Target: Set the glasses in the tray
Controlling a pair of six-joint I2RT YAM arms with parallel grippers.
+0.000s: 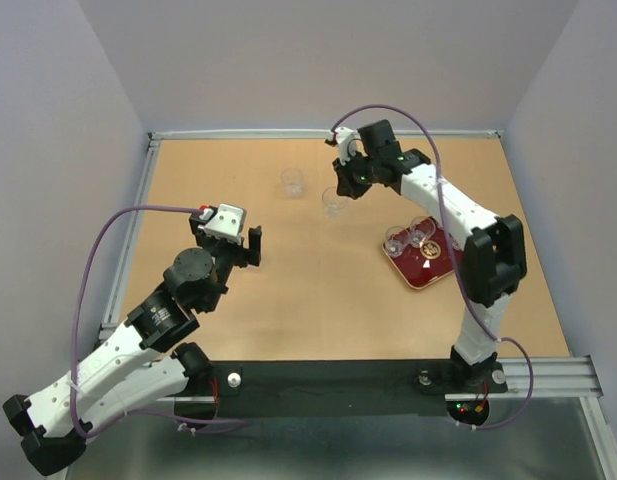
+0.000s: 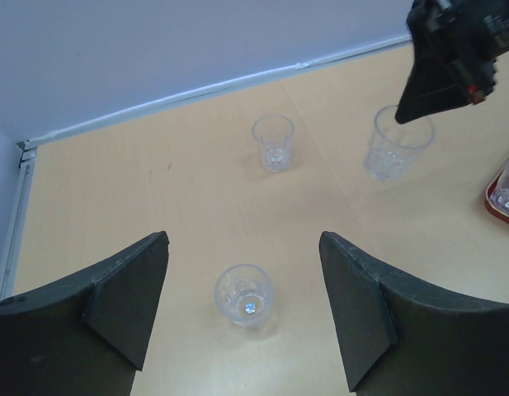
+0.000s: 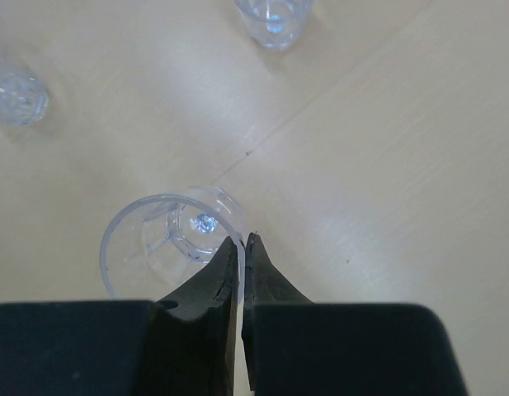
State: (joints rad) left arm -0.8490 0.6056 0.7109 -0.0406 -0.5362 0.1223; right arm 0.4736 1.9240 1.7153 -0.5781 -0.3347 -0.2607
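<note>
The right jaws pinch shut on one wall of a small clear tumbler glass (image 3: 167, 235) held above the bench (image 1: 288, 300), near the glossy dark red tray (image 1: 418, 278); such a thin rim hold may slip on the way. Left jaws gape empty.

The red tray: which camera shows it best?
The top view: nearly the whole tray shows, though the right arm covers one side. The left wrist view catches only its corner at the right edge. The right wrist view misses it.
</note>
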